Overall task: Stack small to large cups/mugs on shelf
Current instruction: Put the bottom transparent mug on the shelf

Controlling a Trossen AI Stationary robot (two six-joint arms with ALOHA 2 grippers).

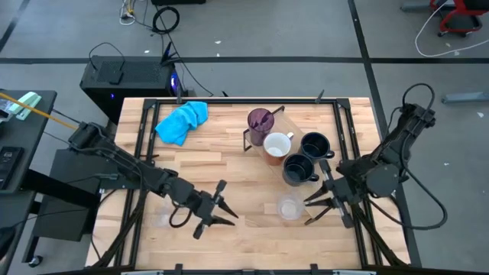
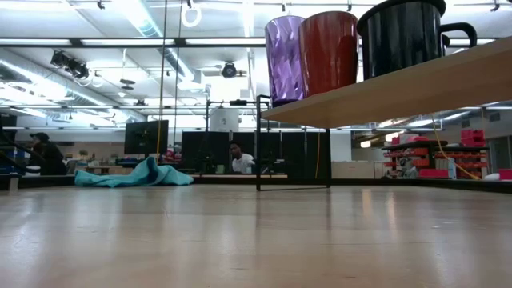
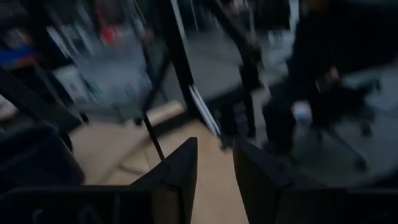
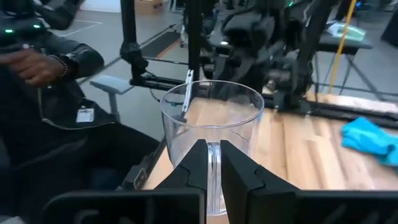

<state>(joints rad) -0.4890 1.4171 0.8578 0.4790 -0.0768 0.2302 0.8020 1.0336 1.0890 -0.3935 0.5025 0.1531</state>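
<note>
On the shelf (image 2: 416, 84) stand a purple tumbler (image 1: 260, 121), a mug that is white inside and red outside (image 1: 276, 143) and two dark mugs (image 1: 315, 145) (image 1: 298, 169), in a row. My right gripper (image 1: 306, 210) is shut on a small clear glass (image 4: 211, 118), in front of the nearer dark mug. My left gripper (image 1: 228, 203) hangs open over the table's near left part, with nothing between its fingers (image 3: 180, 174). My right gripper meets the clear glass low on its near wall (image 4: 213, 134), where its two fingers (image 4: 193, 165) stand almost together. The fingers hide the place of contact. They come nearly level from the table's right. The glass stands upright, rim up, clear of the table.
A bright blue cloth (image 1: 182, 122) lies at the far left of the table. Bare wood spreads between my two grippers and along the near edge. Black rails run along the table's sides. A person sits beyond the table (image 4: 37, 68).
</note>
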